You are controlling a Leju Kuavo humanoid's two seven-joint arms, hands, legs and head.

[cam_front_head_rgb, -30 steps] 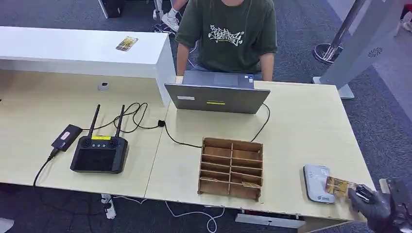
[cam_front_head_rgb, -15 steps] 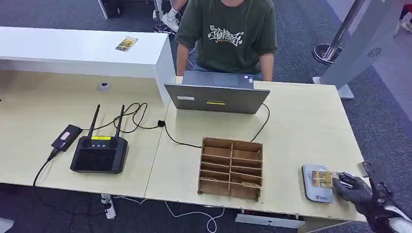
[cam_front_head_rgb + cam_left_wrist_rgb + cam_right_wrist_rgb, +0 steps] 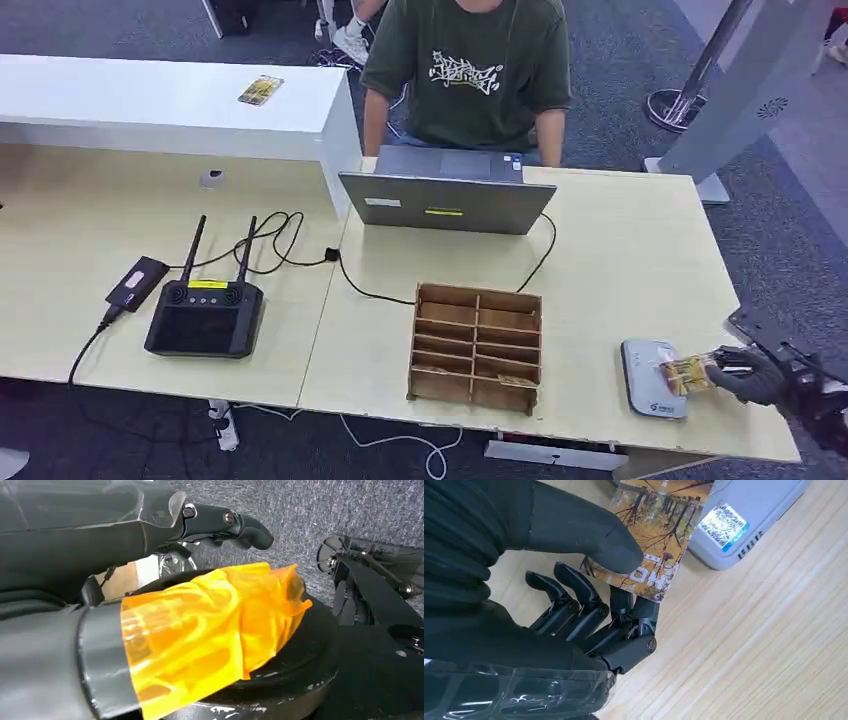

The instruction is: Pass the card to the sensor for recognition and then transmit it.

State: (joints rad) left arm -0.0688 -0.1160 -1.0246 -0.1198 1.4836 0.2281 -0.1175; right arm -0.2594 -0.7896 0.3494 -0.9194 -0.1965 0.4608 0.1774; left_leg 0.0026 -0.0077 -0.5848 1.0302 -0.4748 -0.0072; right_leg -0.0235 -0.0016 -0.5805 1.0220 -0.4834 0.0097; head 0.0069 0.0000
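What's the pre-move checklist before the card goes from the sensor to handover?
1. Card held by right hand, thumb on top, fingers beneath: ok.
2. Card over the sensor: partly; one end overlaps it, the rest overhangs the desk.
3. Read confirmed: cannot tell, no indicator visible.
4. Person ready to receive: not ok; seated behind the laptop, no hand held out.
5. Organizer away from the hand: ok.

A: Wooden slotted card rack (image 3: pixel 477 347) sits mid-table, grey laptop (image 3: pixel 446 196) right behind it!
B: And right of the rack, near the front edge, the grey card sensor (image 3: pixel 652 377), with the right hand (image 3: pixel 755 375) holding the printed card (image 3: pixel 688 373) over its right end.
A: Far left, the black antenna controller (image 3: pixel 207 313).
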